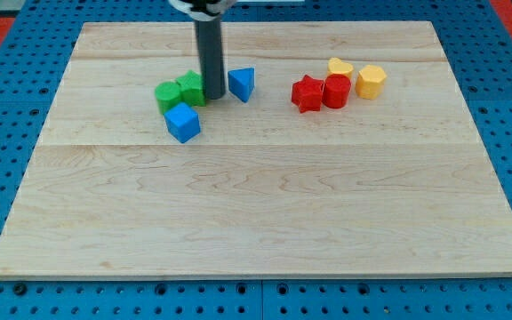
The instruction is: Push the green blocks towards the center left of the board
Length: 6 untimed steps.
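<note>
Two green blocks sit together at the upper left of the board: a round green block [166, 95] and a green star-like block [191, 88] to its right. My tip [213, 96] stands just right of the green star block, touching or nearly touching it. A blue cube [183, 123] lies just below the green blocks. A blue triangular block [242, 84] lies just right of the rod.
A red star block [307, 93] and a red cylinder [336, 91] sit at the upper right, with a yellow heart-like block [340, 67] and a yellow hexagonal block [371, 81] beside them. The wooden board [265, 213] lies on a blue pegboard surface.
</note>
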Each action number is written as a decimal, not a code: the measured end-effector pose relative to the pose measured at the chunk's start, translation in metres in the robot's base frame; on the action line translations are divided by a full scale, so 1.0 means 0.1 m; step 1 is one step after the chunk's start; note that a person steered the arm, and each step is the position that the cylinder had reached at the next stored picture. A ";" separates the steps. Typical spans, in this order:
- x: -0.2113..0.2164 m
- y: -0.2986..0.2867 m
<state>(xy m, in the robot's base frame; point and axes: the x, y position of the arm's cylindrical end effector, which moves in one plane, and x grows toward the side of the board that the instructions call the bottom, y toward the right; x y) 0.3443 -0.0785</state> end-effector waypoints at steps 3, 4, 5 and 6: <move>-0.56 -0.67; -0.49 -0.88; -0.15 -1.24; 0.09 -1.52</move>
